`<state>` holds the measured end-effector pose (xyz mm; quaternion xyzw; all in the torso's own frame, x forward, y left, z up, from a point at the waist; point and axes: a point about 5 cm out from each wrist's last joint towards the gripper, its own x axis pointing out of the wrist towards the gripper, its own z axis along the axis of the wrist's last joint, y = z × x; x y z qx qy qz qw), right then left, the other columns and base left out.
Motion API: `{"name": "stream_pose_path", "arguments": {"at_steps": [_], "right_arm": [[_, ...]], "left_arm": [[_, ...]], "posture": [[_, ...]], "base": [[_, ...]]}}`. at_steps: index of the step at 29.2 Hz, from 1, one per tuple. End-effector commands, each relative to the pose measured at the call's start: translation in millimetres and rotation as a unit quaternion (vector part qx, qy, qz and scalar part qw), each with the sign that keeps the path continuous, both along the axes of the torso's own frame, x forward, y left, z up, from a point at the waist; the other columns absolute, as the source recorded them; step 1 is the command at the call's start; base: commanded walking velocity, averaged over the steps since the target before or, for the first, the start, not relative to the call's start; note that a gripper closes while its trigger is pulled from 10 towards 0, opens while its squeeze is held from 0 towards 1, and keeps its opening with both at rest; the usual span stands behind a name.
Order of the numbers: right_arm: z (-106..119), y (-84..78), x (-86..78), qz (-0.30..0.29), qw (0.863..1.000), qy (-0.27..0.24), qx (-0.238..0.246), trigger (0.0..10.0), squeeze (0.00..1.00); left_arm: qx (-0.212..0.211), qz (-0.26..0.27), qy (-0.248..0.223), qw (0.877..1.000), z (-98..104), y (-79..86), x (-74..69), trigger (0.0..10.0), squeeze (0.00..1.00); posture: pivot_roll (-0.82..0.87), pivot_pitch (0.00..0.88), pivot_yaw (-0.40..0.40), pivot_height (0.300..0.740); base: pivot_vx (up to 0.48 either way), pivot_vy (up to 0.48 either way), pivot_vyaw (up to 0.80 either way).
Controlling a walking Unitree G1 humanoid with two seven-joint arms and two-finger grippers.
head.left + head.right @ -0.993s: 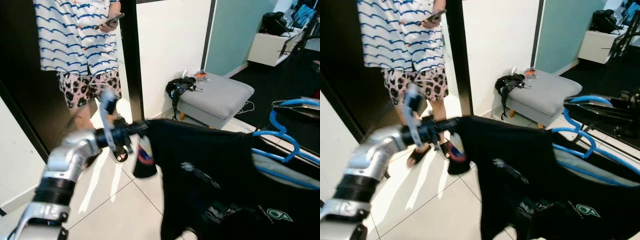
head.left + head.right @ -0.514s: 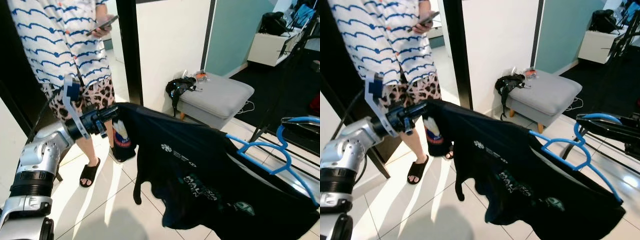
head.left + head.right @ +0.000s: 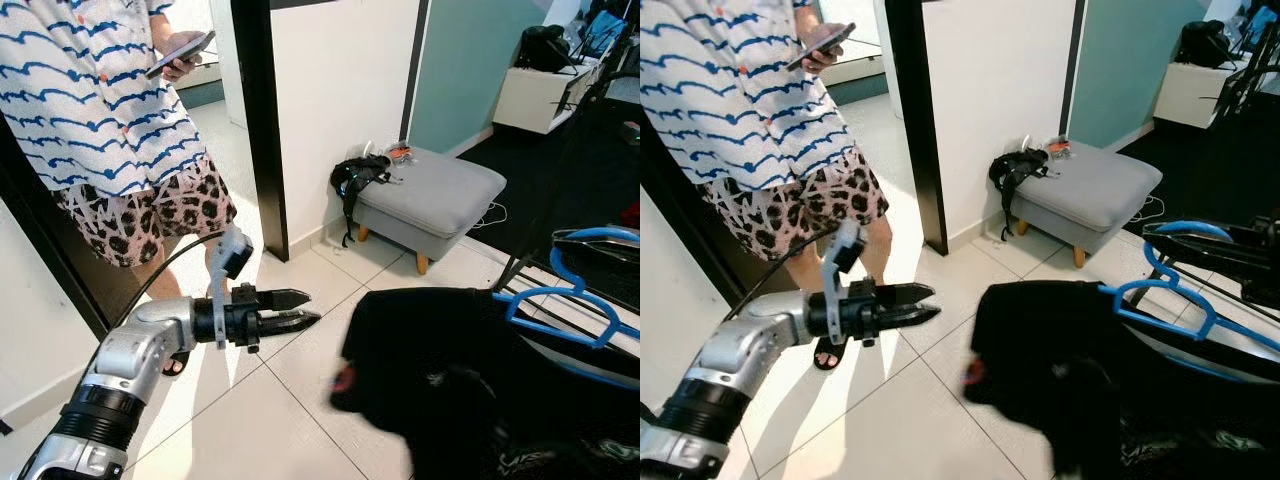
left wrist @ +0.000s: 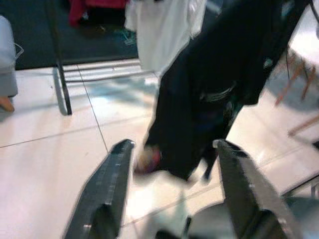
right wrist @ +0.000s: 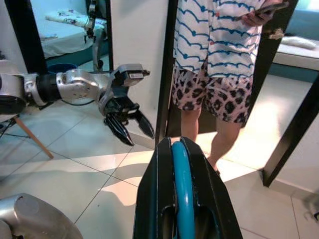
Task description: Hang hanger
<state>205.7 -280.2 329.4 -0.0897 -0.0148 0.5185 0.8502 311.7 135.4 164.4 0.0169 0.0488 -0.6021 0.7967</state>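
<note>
The left gripper [image 3: 300, 308] is held out over the tiled floor [image 3: 250, 420] with its two black fingers [image 4: 107, 189] spread wide and nothing between them; the black shirt [image 3: 450, 385] hangs beyond the fingertips, apart from them, blurred. The shirt is on the blue hanger [image 3: 570, 305]; the right gripper [image 5: 180, 199] has its fingers closed tight on the blue hook of this hanger. Behind the left gripper's fingers stands a person [image 3: 110, 110] with a phone [image 3: 180, 52]; a grey footstool [image 3: 430, 195] is further ahead, near the wall.
</note>
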Motion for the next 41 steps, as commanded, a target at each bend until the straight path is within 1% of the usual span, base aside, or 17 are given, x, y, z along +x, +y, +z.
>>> {"name": "stream_pose_path", "arguments": {"at_steps": [1, 2, 3, 4, 6, 7, 8, 10, 11, 13, 14, 16, 17, 18, 20, 24, 41], "right_arm": [[1, 12.6, -1.3, 0.035, 0.999, -0.001, -0.022, 0.0, 0.0], [1, 12.6, -1.3, 0.035, 0.999, -0.001, -0.022, 0.0, 0.0], [-3, 16.9, -0.9, 0.047, 0.999, 0.008, -0.024, 0.0, 0.0], [-3, 16.9, -0.9, 0.047, 0.999, 0.008, -0.024, 0.0, 0.0], [-13, 27.9, 2.2, 0.07, 0.997, 0.02, -0.024, 0.0, 0.0], [-13, 27.9, 2.2, 0.07, 0.997, 0.02, -0.024, 0.0, 0.0], [-17, 33.2, 4.1, 0.079, 0.996, 0.024, -0.022, 0.0, 0.0], [-17, 33.2, 4.1, 0.079, 0.996, 0.024, -0.022, 0.0, 0.0], [-21, 38.2, 6.1, 0.087, 0.996, 0.028, -0.023, 0.0, 0.0], [-21, 38.2, 6.1, 0.087, 0.996, 0.028, -0.023, 0.0, 0.0], [-24, 43.0, 8.2, 0.094, 0.995, 0.03, -0.023, 0.0, 0.0], [-24, 43.0, 8.2, 0.094, 0.995, 0.03, -0.023, 0.0, 0.0], [-25, 47.1, 10.8, 0.099, 0.994, 0.03, -0.022, 0.0, 0.0], [-25, 47.1, 10.8, 0.099, 0.994, 0.03, -0.022, 0.0, 0.0], [-26, 54.8, 14.3, 0.111, 0.993, 0.025, -0.018, 0.0, 0.0], [-24, 60.8, 16.0, 0.121, 0.992, 0.016, -0.013, 0.0, 0.0], [-18, 74.3, 23.0, 0.132, 0.991, -0.008, -0.013, 0.0, 0.0]], "left_arm": [[0.011, 0.047, -0.075, 0.996, 41, 25.4, 16.1, 10.0, 1.0], [0.011, 0.047, -0.075, 0.996, 41, 25.4, 16.1, 10.0, 1.0], [-0.014, 0.058, -0.105, 0.993, 66, 31.0, 19.7, 10.0, 1.0], [-0.014, 0.058, -0.105, 0.993, 66, 31.0, 19.7, 10.0, 1.0], [-0.084, -0.001, -0.153, 0.985, 111, 10.6, 7.3, 10.0, 1.0], [-0.084, -0.001, -0.153, 0.985, 111, 10.6, 7.3, 10.0, 1.0], [-0.11, -0.037, -0.165, 0.979, 123, -5.1, -1.7, 10.0, 1.0], [-0.11, -0.037, -0.165, 0.979, 123, -5.1, -1.7, 10.0, 1.0], [-0.136, -0.06, -0.173, 0.974, 132, -19.7, -8.0, 10.0, 0.87], [-0.136, -0.06, -0.173, 0.974, 132, -19.7, -8.0, 10.0, 0.87], [-0.141, -0.082, -0.171, 0.972, 131, -32.7, -12.8, 10.0, 0.39], [-0.141, -0.082, -0.171, 0.972, 131, -32.7, -12.8, 10.0, 0.39], [-0.12, -0.107, -0.163, 0.973, 121, -43.9, -17.1, 10.0, 0.0], [-0.12, -0.107, -0.163, 0.973, 121, -43.9, -17.1, 10.0, 0.0], [-0.046, -0.134, -0.156, 0.978, 92, -60.2, -21.1, 10.0, 0.0], [0.003, -0.141, -0.152, 0.978, 75, -67.2, -21.2, 10.0, 0.0], [0.041, -0.12, -0.099, 0.987, 61, -85.1, -26.0, 10.0, 0.0]], "posture": [[0.07, 0.0, 0.032, 0.74], [0.07, 0.0, 0.032, 0.74], [0.08, 0.0, 0.032, 0.74], [0.08, 0.0, 0.032, 0.74], [0.09, 0.0, 0.031, 0.74], [0.09, 0.0, 0.031, 0.74], [0.09, 0.0, 0.03, 0.74], [0.09, 0.0, 0.03, 0.74], [0.09, 0.0, 0.03, 0.74], [0.09, 0.0, 0.03, 0.74], [0.09, 0.0, 0.03, 0.74], [0.09, 0.0, 0.03, 0.74], [0.08, 0.0, 0.034, 0.74], [0.08, 0.0, 0.034, 0.74], [0.08, 0.0, 0.036, 0.74], [0.08, 0.0, 0.041, 0.74], [0.08, 0.0, 0.048, 0.74]], "base": [[0.0, 0.0, 0.0], [0.0, 0.0, 0.0], [0.0, 0.0, 0.0], [0.0, 0.0, 0.0], [0.0, 0.0, 0.0], [0.0, 0.0, 0.0], [0.0, 0.0, 0.0], [0.0, 0.0, 0.0], [0.0, 0.0, 0.0], [0.0, 0.0, 0.0], [0.0, 0.0, 0.0], [0.0, 0.0, 0.0], [0.0, 0.0, 0.0], [0.0, 0.0, 0.0], [0.0, 0.0, 0.0], [0.0, 0.0, 0.0], [0.0, 0.0, 0.0]]}}
